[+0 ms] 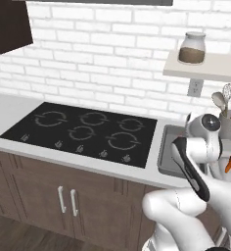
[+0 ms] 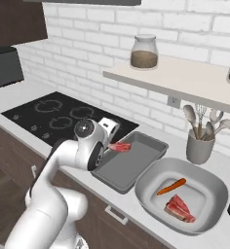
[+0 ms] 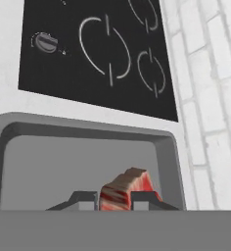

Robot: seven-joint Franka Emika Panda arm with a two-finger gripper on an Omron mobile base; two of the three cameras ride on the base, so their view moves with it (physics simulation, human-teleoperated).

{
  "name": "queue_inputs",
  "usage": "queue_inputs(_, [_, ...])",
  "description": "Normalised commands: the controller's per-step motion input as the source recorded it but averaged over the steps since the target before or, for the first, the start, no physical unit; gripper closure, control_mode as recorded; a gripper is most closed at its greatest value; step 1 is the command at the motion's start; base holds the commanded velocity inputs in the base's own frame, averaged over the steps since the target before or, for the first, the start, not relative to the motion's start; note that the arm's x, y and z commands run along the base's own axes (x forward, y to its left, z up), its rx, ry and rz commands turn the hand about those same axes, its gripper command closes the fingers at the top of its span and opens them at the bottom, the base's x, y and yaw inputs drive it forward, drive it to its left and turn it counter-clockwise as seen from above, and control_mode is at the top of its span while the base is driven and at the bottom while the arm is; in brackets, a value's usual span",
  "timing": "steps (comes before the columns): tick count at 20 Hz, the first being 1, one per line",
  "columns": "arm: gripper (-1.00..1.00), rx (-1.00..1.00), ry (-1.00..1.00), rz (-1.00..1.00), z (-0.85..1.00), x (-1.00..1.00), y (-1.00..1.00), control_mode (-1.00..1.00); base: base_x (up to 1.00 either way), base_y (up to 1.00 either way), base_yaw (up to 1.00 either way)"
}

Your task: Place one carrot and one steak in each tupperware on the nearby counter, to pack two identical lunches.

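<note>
A white brick wall (image 2: 87, 29) backed the pale table (image 2: 136, 206). We saw the claw (image 3: 115, 200) closed on a steak (image 3: 125, 188), held over the dark rectangular tupperware (image 2: 151, 146), whose bare floor lay just below it. We judged the slab light, limp and slick; it was pinched at one end, so the free end could sag or slip. Beyond the claw lay the stovetop (image 3: 98, 49); the tray's raised walls ringed the space under the claw closely. Beside the tray, away from the stovetop, the oval tupperware (image 2: 151, 187) already held a carrot (image 2: 171, 186) and a second steak (image 2: 179, 208). We thought a low release safest.
</note>
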Motion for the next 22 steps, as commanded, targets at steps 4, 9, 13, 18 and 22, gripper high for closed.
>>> queue_inputs(4, [1.0,0.0,0.05,0.0,-0.3,0.43,-0.23,-1.0,0.0,0.0,0.0])
queue_inputs(9, [1.0,0.0,0.04,0.0,-0.26,0.29,-0.23,-1.0,0.0,0.0,0.0])
queue_inputs(13, [1.0,0.0,0.04,0.0,-0.27,0.31,-0.19,-1.0,0.0,0.0,0.0])
queue_inputs(18, [1.0,0.0,0.01,0.0,-0.35,0.32,-0.18,-1.0,0.0,0.0,0.0])
queue_inputs(22, [1.0,0.0,0.02,-0.01,-0.29,0.42,-0.11,-1.0,0.0,0.0,0.0])
